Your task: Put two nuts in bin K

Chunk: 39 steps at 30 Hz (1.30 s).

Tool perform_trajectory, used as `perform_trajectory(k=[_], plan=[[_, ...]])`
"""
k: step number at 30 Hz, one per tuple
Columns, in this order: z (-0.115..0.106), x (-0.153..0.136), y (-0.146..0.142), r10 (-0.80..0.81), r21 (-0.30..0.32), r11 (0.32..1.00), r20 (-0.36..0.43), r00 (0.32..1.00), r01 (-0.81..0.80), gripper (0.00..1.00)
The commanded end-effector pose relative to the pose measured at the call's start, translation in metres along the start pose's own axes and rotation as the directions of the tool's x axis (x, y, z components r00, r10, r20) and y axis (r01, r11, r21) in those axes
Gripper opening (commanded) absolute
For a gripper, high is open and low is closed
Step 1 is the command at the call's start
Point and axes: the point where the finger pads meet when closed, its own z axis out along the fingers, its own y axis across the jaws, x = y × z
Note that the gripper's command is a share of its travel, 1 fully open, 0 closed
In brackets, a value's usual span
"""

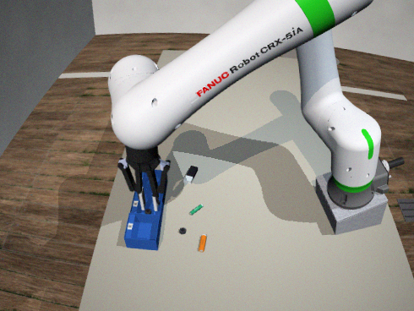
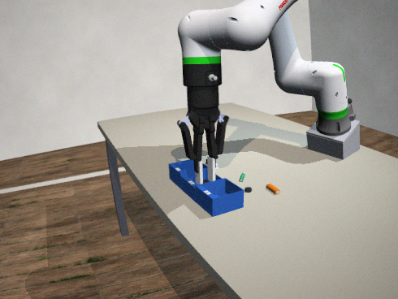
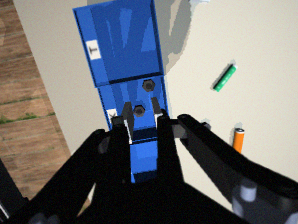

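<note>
A blue bin with three compartments stands flat near the table's left edge. My gripper reaches down into its middle compartment, fingers a little apart. In the wrist view a dark nut lies on the compartment floor between the fingertips, with a small gap on each side. A second nut lies in the same compartment, just beyond the fingers. A third nut lies on the table right of the bin.
A green cylinder and an orange cylinder lie on the table right of the bin. A black-and-white block lies further back. The robot base stands at the far right.
</note>
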Motion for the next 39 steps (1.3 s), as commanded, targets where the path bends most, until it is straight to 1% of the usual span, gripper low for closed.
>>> perform_trajectory(k=[1,8,17,30,32,34,35,39], plan=[[0.000,0.000,0.000,0.000,0.000,1.000,0.000,1.000,0.000,0.19],[0.000,0.000,0.000,0.000,0.000,1.000,0.000,1.000,0.000,0.19],[-0.010,0.000,0.000,0.000,0.000,1.000,0.000,1.000,0.000,0.19],[-0.027,0.000,0.000,0.000,0.000,1.000,0.000,1.000,0.000,0.19],[-0.037,0.000,0.000,0.000,0.000,1.000,0.000,1.000,0.000,0.19],[-0.037,0.000,0.000,0.000,0.000,1.000,0.000,1.000,0.000,0.19],[-0.042,0.000,0.000,0.000,0.000,1.000,0.000,1.000,0.000,0.19],[-0.043,0.000,0.000,0.000,0.000,1.000,0.000,1.000,0.000,0.19]])
